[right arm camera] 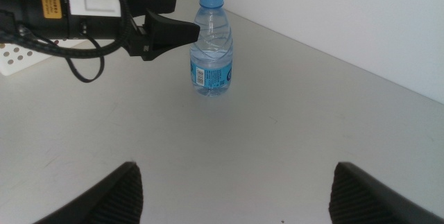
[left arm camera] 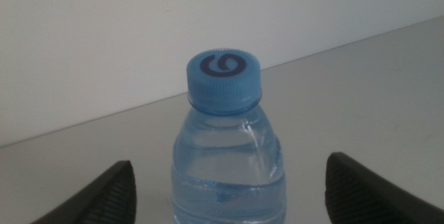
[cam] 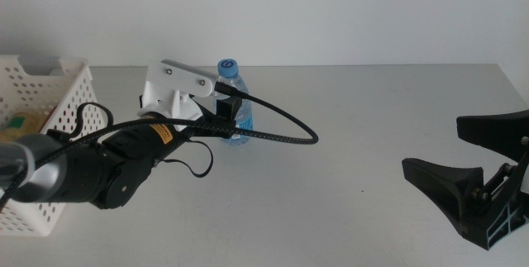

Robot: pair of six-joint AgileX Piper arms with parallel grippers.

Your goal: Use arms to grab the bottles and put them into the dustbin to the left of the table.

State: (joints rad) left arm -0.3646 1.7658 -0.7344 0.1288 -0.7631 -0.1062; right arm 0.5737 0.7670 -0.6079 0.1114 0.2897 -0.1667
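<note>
A small clear water bottle (cam: 229,73) with a blue cap stands upright on the grey-white table (cam: 355,102), left of centre. My left gripper (cam: 235,112) reaches in from the left and stands open, its black jaws just short of the bottle's body. In the left wrist view the bottle (left arm camera: 225,154) stands just ahead of the gap of the left gripper (left arm camera: 229,165), and neither jaw touches it. The right wrist view shows the bottle (right arm camera: 211,44) with the left gripper (right arm camera: 182,24) at it. The white perforated dustbin (cam: 50,85) sits at the far left. My right gripper (cam: 463,155) waits open at the lower right.
Something yellow and green (cam: 21,122) lies inside the dustbin. The left arm's black cable (cam: 289,131) loops over the table to the right of the bottle. A white wall runs behind the table's far edge.
</note>
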